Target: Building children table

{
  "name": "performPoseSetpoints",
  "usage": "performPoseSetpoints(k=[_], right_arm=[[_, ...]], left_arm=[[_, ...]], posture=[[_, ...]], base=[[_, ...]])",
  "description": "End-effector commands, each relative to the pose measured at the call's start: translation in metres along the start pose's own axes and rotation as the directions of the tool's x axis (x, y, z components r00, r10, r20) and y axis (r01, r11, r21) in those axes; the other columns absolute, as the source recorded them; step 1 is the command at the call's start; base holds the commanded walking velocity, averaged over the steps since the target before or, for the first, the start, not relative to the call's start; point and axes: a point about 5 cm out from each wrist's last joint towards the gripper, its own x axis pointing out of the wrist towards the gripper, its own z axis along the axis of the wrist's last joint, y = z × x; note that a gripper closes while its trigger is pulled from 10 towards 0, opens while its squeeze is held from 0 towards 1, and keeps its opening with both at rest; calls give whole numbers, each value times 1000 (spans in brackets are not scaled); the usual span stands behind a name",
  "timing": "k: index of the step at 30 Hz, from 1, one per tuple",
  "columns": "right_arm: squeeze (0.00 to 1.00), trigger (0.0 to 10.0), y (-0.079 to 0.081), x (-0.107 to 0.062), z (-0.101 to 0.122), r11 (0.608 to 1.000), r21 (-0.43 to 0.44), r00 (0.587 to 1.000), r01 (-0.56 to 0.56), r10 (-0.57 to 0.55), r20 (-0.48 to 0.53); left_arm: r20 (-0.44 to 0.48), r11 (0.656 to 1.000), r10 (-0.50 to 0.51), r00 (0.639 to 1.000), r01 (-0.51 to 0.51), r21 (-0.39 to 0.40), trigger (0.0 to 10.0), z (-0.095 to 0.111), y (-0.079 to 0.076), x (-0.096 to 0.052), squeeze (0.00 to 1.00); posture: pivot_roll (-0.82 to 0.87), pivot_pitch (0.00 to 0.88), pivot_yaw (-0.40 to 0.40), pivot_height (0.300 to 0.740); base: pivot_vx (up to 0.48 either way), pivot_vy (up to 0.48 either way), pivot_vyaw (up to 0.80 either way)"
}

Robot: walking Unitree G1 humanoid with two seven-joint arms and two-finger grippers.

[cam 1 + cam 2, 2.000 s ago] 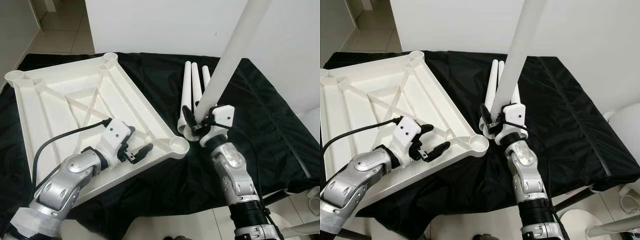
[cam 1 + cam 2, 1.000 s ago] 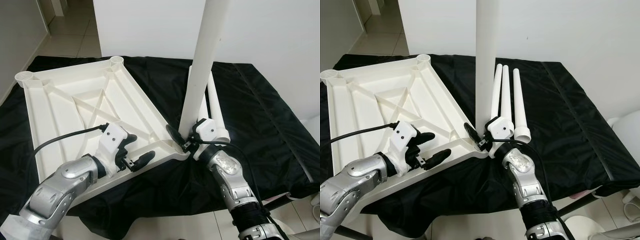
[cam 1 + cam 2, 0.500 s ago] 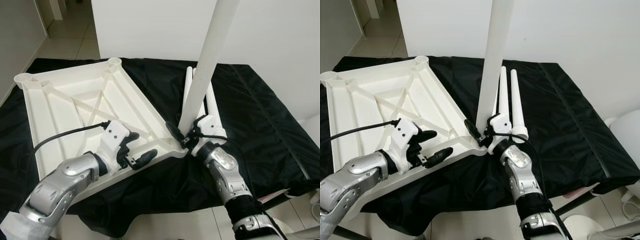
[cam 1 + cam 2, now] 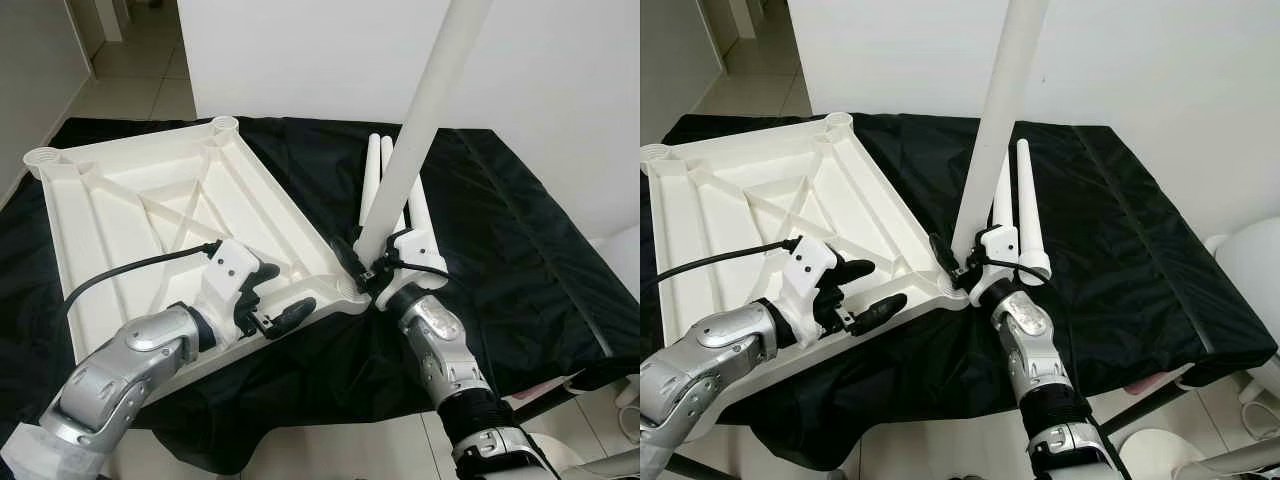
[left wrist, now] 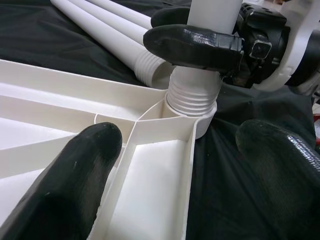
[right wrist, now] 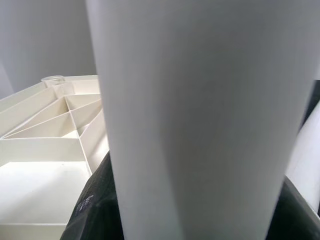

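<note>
1. Right now your right claw (image 4: 368,268) is clamped on a long white leg (image 4: 420,120), gripping it low down, just above its ribbed end.
2. That leg stands nearly upright, leaning a little to your right, with its ribbed end seated in the corner socket (image 5: 191,109) of the white tabletop (image 4: 120,215).
3. Your left wrist view shows the ribs just above the socket rim and one black finger (image 5: 192,44) of the right claw laid across the leg.
4. You have the tabletop lying upside down on a black cloth (image 4: 520,230) that covers the table, ribs and diagonal braces facing up.
5. Your socket is at the near right corner; two more round sockets show at the far corners (image 4: 225,124) and (image 4: 44,157).
6. Your left claw (image 4: 275,298) is over the near right part of the tabletop, fingers spread apart and holding nothing; one finger (image 5: 70,170) is over the ribbed panel, the other (image 5: 285,165) past the tabletop's edge above the cloth. You cannot tell whether either finger touches anything.
7. Behind your right claw, spare white legs (image 4: 1025,205) lie side by side on the cloth, wide ribbed ends toward you.
8. Your right wrist view looks level across at the held leg (image 6: 200,115), with the tabletop's ribs (image 6: 55,130) beside it.
9. Beyond the table you have a white wall (image 4: 300,50) and a tiled floor (image 4: 140,70) at the far left.
</note>
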Motion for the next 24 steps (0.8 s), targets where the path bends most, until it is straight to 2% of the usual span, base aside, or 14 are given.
performPoseSetpoints(k=[1, 4, 5, 6, 7, 8, 9, 10, 12, 14, 17, 18, 19, 24], right_arm=[[0, 10000, -5, -18, -35, 993, 73, 983, 94, -82, -163], [0, 10000, 6, -14, -26, 967, 55, 966, 250, -245, -82], [0, 10000, 6, -14, -26, 967, 55, 966, 250, -245, -82], [0, 10000, 9, -13, -24, 940, 59, 941, 336, -332, -62], [0, 10000, 9, -13, -24, 940, 59, 941, 336, -332, -62], [0, 10000, 12, -13, -23, 919, 65, 921, 389, -386, -52], [0, 10000, 12, -13, -23, 919, 65, 921, 389, -386, -52], [0, 10000, 16, -12, -24, 900, 63, 902, 431, -428, -55], [0, 10000, 22, -11, -25, 893, 75, 896, 443, -440, -53], [0, 10000, 34, -6, -24, 918, 86, 922, 387, -384, -43], [0, 10000, 39, -6, -23, 932, 80, 936, 352, -351, -30], [361, 10000, 43, -6, -19, 945, 90, 949, 315, -317, -2], [1000, 10000, 43, -6, -18, 946, 96, 950, 309, -311, 11], [1000, 10000, 38, -8, -12, 948, 96, 950, 304, -308, 40]], left_arm=[[5, 993, -121, 993, 121, 11, 10000, 2, -7, 0, 0], [8, 993, -120, 993, 119, 14, 10000, 3, -6, 0, 0], [8, 993, -120, 993, 119, 14, 10000, 3, -6, 0, 0], [10, 993, -120, 993, 120, 14, 10000, 3, -7, 1, 0], [10, 993, -120, 993, 120, 14, 10000, 3, -7, 1, 0], [10, 993, -121, 993, 121, 15, 10000, 3, -7, 1, 0], [10, 993, -121, 993, 121, 15, 10000, 3, -7, 1, 0], [12, 993, -121, 993, 121, 12, 10000, 3, -8, 2, 0], [13, 993, -120, 993, 120, 12, 10000, 3, -9, 2, 0], [16, 992, -123, 992, 123, 6, 10000, 3, -10, 2, 0], [14, 992, -128, 992, 128, 7, 10000, 2, -11, 1, 0], [11, 991, -130, 991, 130, 10, 10000, 2, -11, 1, 0], [11, 991, -130, 991, 130, 11, 10000, 3, -11, 1, 0], [14, 992, -129, 992, 129, 12, 10000, 3, -12, 2, 0]], posture=[[111, 90, -41, 740], [110, 91, -45, 740], [110, 91, -45, 740], [110, 91, -46, 740], [110, 91, -46, 740], [115, 92, -54, 740], [115, 92, -54, 740], [115, 92, -54, 740], [120, 91, -58, 740], [119, 90, -57, 740], [121, 89, -58, 740], [124, 86, -59, 740], [124, 86, -59, 740], [121, 79, -61, 740]], base=[[0, 0, 0], [0, 0, 0], [0, 0, 0], [0, 0, 0], [0, 0, 0], [0, 0, 0], [0, 0, 0], [0, 0, 0], [0, 0, 0], [0, 0, 0], [0, 0, 0], [0, 0, 0], [0, 0, 0], [0, 0, 0]])
